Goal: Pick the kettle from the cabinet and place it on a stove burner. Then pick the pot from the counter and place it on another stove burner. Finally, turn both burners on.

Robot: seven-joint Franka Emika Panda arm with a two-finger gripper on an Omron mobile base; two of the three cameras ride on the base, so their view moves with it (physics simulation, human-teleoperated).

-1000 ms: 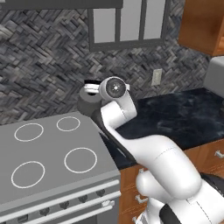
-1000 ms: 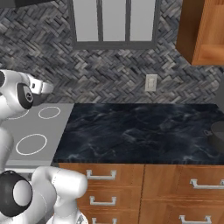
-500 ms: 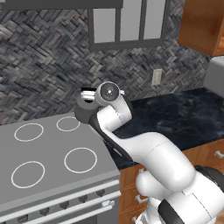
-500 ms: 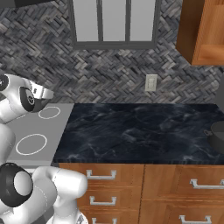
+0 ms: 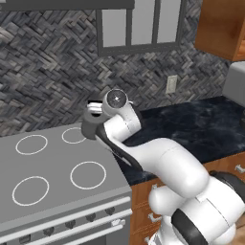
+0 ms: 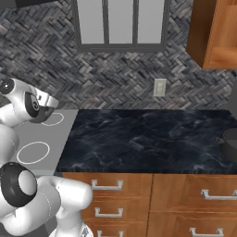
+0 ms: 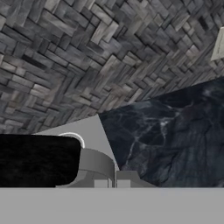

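Here, nearest you, the white arm (image 5: 162, 162) rises from the base and bends left over the front edge of the stove (image 5: 43, 206), whose flat grey top carries four ringed burners. Follow it forward and you reach the claw (image 5: 94, 114) hanging above the back right burner (image 5: 74, 135). Its fingers are closed on the kettle (image 5: 91, 125), a small dark grey rounded body hanging just under the hand, right above that burner ring; from the left base view you cannot tell whether the kettle's bottom touches the cooktop yet. In the hand view the kettle shows as a black mass at the lower left with a grey curved part beside the fingertips, and a white arc of the burner ring peeks out past it.

To the right of the stove you have the black marble-look counter (image 6: 148, 139) over brown drawers (image 6: 185, 199) with silver handles. At its far right edge in the right base view, the pot (image 6: 229, 143) sits on the counter, well apart from the stove and cut off by the picture's border, with one small loop handle facing left.

Beyond all this stands the herringbone tiled wall (image 6: 115, 78) with a pale outlet (image 6: 159, 87), a glass-fronted frame (image 6: 120, 23) above, and the brown wooden cabinet (image 6: 215, 32) high at the right
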